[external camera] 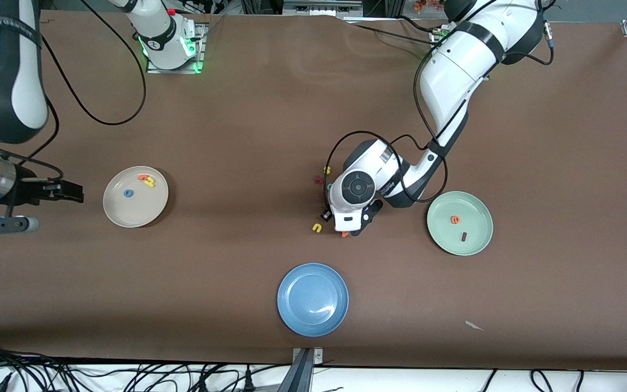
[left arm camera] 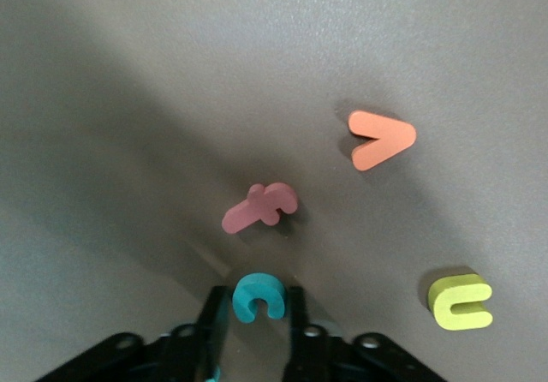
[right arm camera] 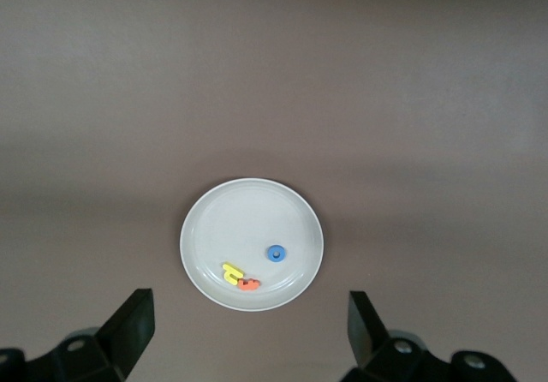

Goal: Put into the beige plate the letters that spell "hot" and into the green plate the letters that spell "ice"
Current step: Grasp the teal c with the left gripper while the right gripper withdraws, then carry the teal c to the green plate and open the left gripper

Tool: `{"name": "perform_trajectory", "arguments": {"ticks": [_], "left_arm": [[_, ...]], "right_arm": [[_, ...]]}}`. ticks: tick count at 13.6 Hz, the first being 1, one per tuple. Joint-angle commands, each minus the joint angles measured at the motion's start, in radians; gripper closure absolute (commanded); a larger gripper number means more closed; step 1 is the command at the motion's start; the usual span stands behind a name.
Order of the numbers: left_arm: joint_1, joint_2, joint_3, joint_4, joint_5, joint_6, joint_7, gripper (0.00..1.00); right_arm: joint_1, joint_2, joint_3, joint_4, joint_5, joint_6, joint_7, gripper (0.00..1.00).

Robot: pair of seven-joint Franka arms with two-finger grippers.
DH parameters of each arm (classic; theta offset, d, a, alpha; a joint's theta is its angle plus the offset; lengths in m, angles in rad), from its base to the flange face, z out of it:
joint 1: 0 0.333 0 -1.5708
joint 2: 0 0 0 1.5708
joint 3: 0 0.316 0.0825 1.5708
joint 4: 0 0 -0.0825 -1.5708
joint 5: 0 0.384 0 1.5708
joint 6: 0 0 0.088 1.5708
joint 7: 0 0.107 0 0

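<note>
The round cream-beige plate [external camera: 135, 196] toward the right arm's end of the table holds 3 tiny toy letters: a blue ring-shaped o [external camera: 128, 193], a yellow h [external camera: 150, 182] and an orange t [external camera: 142, 177], the last 2 touching. The round pale mint-green plate [external camera: 460, 223] toward the left arm's end holds 2: an orange round e [external camera: 455, 219] and a dark maroon bar i [external camera: 464, 236]. A round blue plate [external camera: 313, 299] lies nearest the front camera.

The left gripper [left arm camera: 258, 313] is down among the loose letters between the plates, its fingers [left arm camera: 215, 313] narrowed around the teal c [left arm camera: 257, 297]. Near it lie a red-orange f [left arm camera: 259, 208], an orange v [left arm camera: 382, 139] and a yellow u [left arm camera: 461, 301].

The right gripper [right arm camera: 248, 322] hangs beside the cream-beige plate, fingers spread wide, holding nothing.
</note>
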Motion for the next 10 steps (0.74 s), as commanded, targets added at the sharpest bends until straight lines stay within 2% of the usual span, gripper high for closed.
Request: {"name": "perform_trajectory", "arguments": {"ticks": [1,4,6,7,9,10], "left_arm": [[-0.012,0.010,0.013,0.024,-0.021,-0.006,-0.012,0.81],[-0.011,-0.006,0.012,0.030,-0.022,-0.015,-0.039,0.91],[-0.001,-0.045,0.010,0.030,-0.020,-0.047,-0.038,0.91],[0.005,-0.053,0.011,0.036,-0.012,-0.086,-0.035,0.91],[0.032,-0.088,0.013,0.035,-0.006,-0.139,-0.018,0.96],[0.060,-0.105,0.012,0.035,-0.006,-0.173,0.022,0.96]], "right_arm": [[-0.009,-0.038,0.007,0.000,0.012,-0.029,0.047,0.00],[-0.008,-0.041,0.007,0.003,0.012,-0.032,0.114,0.00],[-0.030,-0.044,0.027,0.003,0.015,-0.037,0.191,0.00],[-0.085,-0.047,0.086,0.003,0.007,-0.041,0.202,0.00],[-0.237,-0.085,0.270,0.002,-0.026,-0.042,0.213,0.00],[-0.262,-0.092,0.306,0.002,-0.049,-0.042,0.213,0.00]]}}
